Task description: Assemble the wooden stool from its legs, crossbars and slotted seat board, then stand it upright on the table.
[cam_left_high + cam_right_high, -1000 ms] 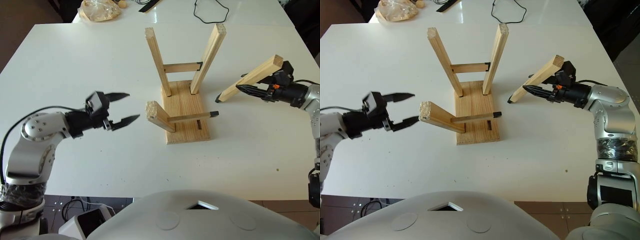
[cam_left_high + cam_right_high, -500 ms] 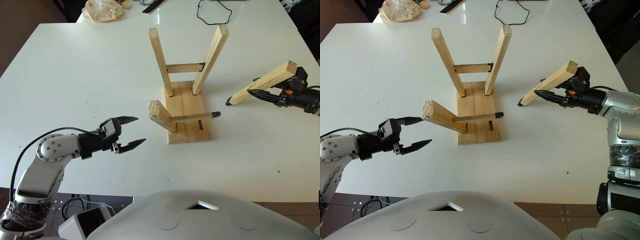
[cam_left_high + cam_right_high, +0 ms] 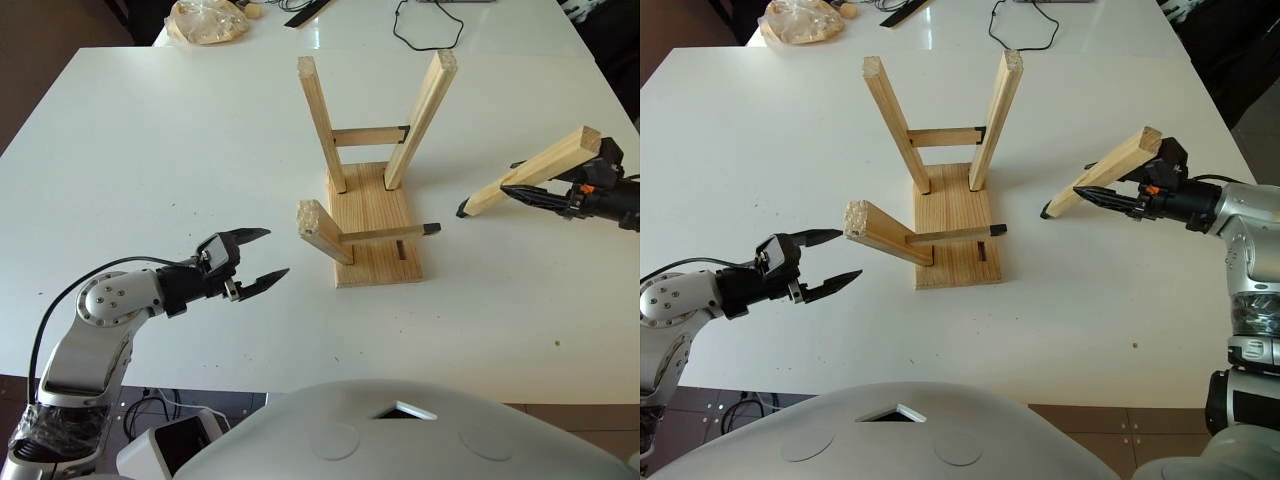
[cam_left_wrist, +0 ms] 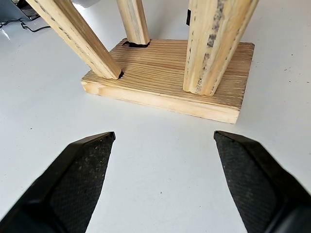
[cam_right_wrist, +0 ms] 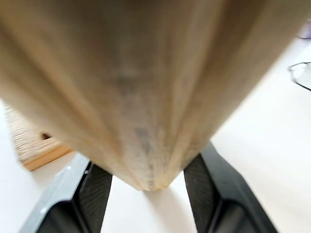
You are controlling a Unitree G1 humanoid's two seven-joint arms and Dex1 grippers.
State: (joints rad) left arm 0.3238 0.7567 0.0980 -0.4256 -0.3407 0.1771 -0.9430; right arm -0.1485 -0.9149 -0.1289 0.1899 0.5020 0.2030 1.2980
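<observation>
Stool (image 3: pixel 372 212) lies between wide-spread left end effector (image 3: pixel 277 252) and right end effector (image 3: pixel 1085 191) gripping a leg (image 3: pixel 1102 172).

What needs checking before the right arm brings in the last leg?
1. Grip on fourth leg: ok, right gripper is shut on it, leg tilted.
2. Empty slot in seat board: ok, nothing in it.
3. Fitted legs: ok, three stand in the board, and the far crossbar joins the far two.
4. Near crossbar: not ok, its free end is unsupported.
5. Left gripper: ok, open, empty, off the board's left side.
6. Fourth leg's hole facing the crossbar: cannot tell.
</observation>
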